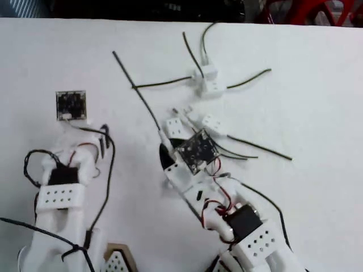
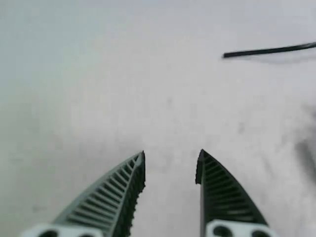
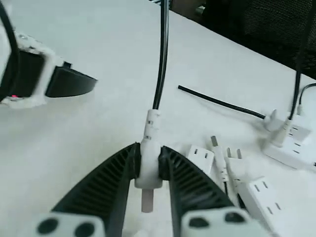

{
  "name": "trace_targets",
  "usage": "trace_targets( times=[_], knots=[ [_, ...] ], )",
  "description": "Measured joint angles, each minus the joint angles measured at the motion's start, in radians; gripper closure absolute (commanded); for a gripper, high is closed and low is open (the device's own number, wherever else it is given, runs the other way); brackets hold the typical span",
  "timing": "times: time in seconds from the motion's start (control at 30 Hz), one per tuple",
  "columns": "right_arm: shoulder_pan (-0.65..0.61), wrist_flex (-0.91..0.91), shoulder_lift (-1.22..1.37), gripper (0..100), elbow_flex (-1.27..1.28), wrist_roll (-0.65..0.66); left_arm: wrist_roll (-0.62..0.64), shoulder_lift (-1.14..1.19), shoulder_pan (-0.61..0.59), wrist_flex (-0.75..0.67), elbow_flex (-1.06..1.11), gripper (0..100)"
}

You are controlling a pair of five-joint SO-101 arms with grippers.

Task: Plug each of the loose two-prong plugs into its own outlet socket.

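Both arms stood at the lower edge of the high view, their bases cut off. The left arm [image 1: 59, 195] pointed straight up the bench [image 1: 317, 113], its fingers hidden beneath a camera board [image 1: 71, 105]. The right arm [image 1: 244, 226] slanted up and leftward, and one dark finger of the right hand [image 1: 164, 147] showed at the end of a black cord [image 1: 136, 90]. An outlet block [image 1: 176, 126] lay just beside that hand, a second block [image 1: 214, 122] near it, and a third block [image 1: 207, 79] farther off with several cords in it. From the left wrist, the left hand [image 2: 171, 158] hung with fingers parted and nothing between them, over bare bench. From the right wrist, the right hand [image 3: 149, 147] was clamped on a white plug [image 3: 148, 170], held upright, its prongs too blurred to tell. A loose plug [image 3: 223, 168] lay between two blocks.
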Motion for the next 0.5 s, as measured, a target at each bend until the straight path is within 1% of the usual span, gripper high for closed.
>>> trace_targets(
  times=[0.03, 0.1, 0.2, 0.33, 0.43, 0.5],
  knots=[
    [-0.005, -0.003, 0.000, 98.1, 0.000, -0.029, 0.020, 0.000, 0.028, 0.000, -0.015, 80],
    [-0.002, -0.008, 0.000, 98.1, 0.002, -0.077, 0.044, 0.000, 0.081, 0.003, -0.044, 74],
    [-0.002, -0.011, 0.000, 98.1, 0.002, -0.120, 0.075, 0.000, 0.152, 0.060, -0.080, 67],
    [-0.005, -0.012, 0.000, 98.1, 0.021, -0.147, 0.166, 0.000, 0.227, 0.183, -0.147, 66],
    [-0.003, -0.012, 0.000, 98.1, 0.049, -0.150, 0.187, 0.000, 0.287, 0.262, -0.181, 66],
    [-0.005, -0.012, 0.000, 98.1, 0.055, -0.152, 0.195, 0.000, 0.322, 0.292, -0.189, 66]
  ],
)
